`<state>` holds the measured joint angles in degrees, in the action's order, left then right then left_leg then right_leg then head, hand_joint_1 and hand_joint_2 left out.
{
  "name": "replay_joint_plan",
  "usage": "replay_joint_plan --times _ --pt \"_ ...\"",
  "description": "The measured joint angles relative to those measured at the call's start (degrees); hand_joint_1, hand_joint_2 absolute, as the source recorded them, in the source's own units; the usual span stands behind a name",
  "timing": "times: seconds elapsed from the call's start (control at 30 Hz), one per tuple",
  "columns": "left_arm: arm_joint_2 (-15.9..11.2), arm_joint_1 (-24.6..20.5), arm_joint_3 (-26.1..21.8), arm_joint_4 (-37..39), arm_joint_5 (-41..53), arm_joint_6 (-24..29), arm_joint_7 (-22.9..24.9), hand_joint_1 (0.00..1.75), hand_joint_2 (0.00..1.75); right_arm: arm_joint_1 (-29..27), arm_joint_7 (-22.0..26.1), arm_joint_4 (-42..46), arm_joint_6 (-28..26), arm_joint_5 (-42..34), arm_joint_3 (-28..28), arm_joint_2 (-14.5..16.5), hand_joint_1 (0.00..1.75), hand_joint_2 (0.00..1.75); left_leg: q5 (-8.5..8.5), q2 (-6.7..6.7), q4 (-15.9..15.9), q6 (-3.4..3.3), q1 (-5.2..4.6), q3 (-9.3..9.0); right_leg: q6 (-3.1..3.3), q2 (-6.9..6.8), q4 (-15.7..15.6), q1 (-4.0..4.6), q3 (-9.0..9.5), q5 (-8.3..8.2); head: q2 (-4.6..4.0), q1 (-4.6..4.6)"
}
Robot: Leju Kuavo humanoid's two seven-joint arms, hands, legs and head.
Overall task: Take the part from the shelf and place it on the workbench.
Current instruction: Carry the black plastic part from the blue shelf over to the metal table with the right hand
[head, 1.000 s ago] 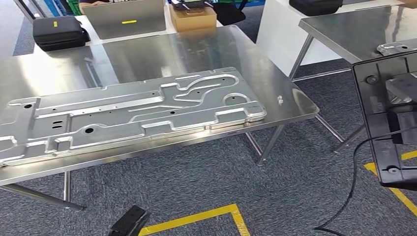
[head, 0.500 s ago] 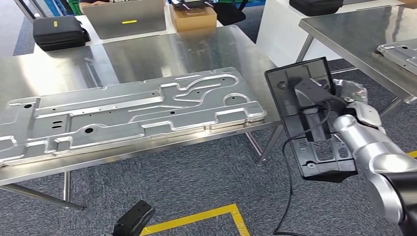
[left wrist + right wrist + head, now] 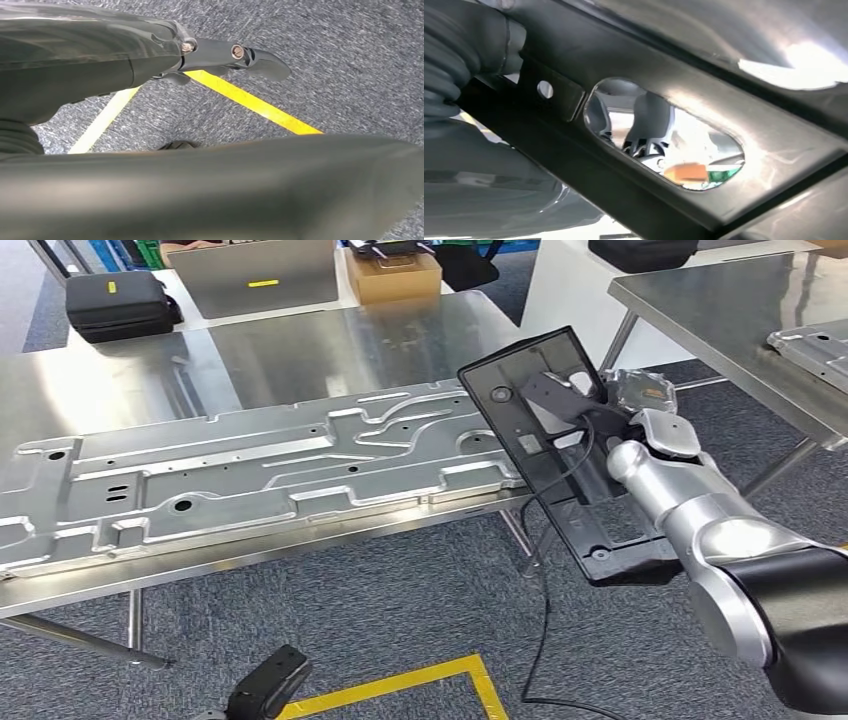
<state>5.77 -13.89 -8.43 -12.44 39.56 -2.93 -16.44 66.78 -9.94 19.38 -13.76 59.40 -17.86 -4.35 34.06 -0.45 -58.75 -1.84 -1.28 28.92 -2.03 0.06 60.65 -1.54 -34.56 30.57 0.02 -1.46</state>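
Black plastic part (image 3: 560, 455) gripped by right hand (image 3: 600, 410), tilted over steel workbench (image 3: 330, 350) edge, left hand (image 3: 265, 690) unclear

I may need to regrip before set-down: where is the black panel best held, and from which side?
Judging by the head view, keep to the right edge of the black panel, near its upper end, where the right hand grips it now, coming from its right side. The panel is long, flat and tilted, its lower end hanging over the floor in front of the workbench edge. A cable trails from it.

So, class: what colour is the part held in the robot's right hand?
Black; the part, gripped by the right hand, shows best in the head view.
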Motion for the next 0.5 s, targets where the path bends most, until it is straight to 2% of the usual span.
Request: replay_joint_plan --times 0.27,0.5 --pt "-0.32 0.00 0.05 0.01 0.26 0.00 0.11 0.00 0.00 10.18 -1.82 -0.07 3.65 3.36 -2.08 0.42 1.75 1.75 0.00 0.00 -0.01 0.00 -0.01 0.05 -0.01 0.00 0.00 -0.02 -0.06 -0.01 -0.01 0.00" --pt "-0.30 -0.16 0.19 0.00 0.83 -0.05 0.29 0.00 0.00 14.65 -1.30 0.51 3.06 2.80 -2.38 3.43 1.75 1.75 0.00 0.01 0.00 0.00 0.06 0.01 -0.01 0.04 0.00 0.03 -0.05 -0.01 -0.01 0.00"
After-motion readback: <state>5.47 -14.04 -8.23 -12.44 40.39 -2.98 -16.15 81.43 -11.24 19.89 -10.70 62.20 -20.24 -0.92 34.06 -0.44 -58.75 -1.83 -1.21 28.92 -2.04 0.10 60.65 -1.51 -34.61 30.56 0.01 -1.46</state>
